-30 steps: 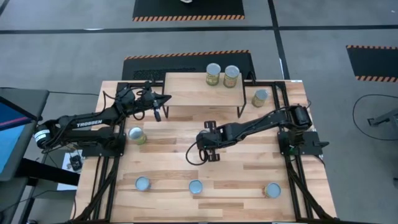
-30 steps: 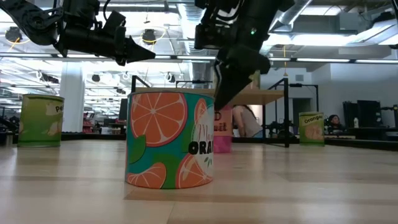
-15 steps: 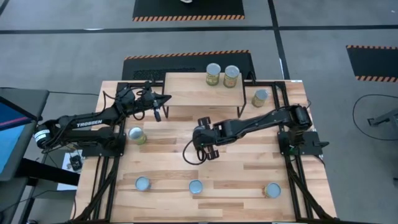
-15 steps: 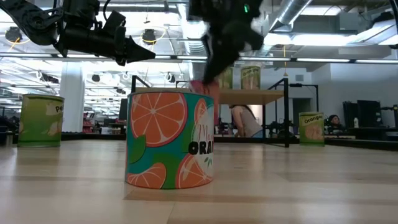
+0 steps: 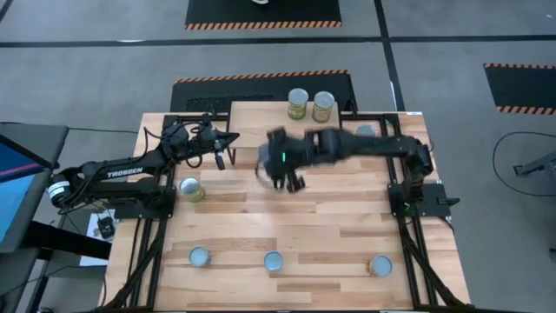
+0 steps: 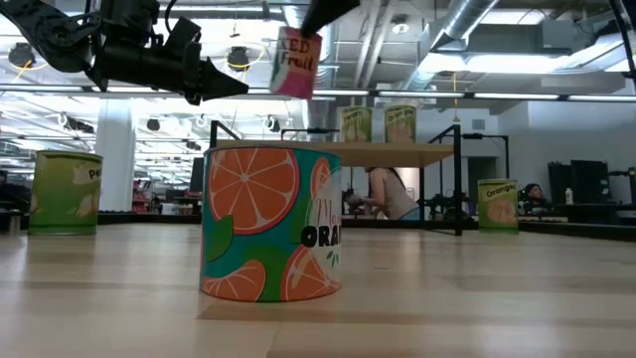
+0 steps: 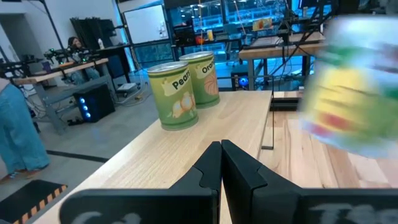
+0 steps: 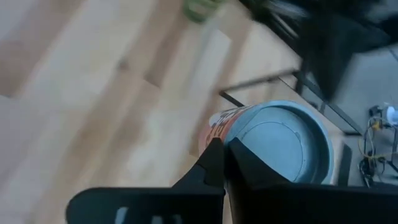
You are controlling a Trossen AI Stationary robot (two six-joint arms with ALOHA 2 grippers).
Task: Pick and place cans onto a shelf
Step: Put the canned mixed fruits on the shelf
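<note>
Your right gripper [image 5: 280, 167], mid-frame in the high view, pinches a small pink-labelled tin can [image 6: 297, 61]; your left gripper [image 5: 228, 139], pressed together, hovers beside the light wood shelf [image 5: 261, 130].

Bench [image 5: 321, 235]: light wood planks, visible grain, satin sheen in the low view. Shelf [image 5: 261, 130]: same pale wood top, smoother; legs thin black metal, matt. Cans: printed paper-look labels, slightly glossy; orange can [image 6: 270, 224] at centre of the low view has a bright smooth wrap. Fruit can [image 8: 273, 146] lid: dull silvery-blue metal, pressed concentric rings. Right claw [image 8: 222, 163] and left claw [image 7: 221, 163]: black matt plastic, smooth faces. Arms: dark matt housing. Floor [image 5: 104, 78], upper left of the high view: grey, matt, smooth.
</note>
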